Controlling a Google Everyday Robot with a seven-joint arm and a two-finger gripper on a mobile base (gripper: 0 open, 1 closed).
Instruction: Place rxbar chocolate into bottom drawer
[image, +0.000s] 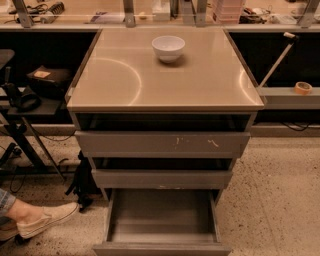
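The bottom drawer (161, 248), a wide shallow grey metal tray with a plain front, stands pulled out, and the part of its floor that shows is bare. The rxbar chocolate, a small flat black-wrapped bar, appears nowhere: not in that drawer, nor on the glossy beige worktop (165, 87), where only a round white ceramic bowl (168, 48) sits near the back. The claw is outside the picture and shut, but I cannot tell whether it is clenched on the bar. By this showing the drawer is ready; the placing is not yet done.

A bowl (168, 47) sits rearward on the cabinet top (165, 85) — below, the bottom drawer (162, 220) juts forward; gripper out of view.
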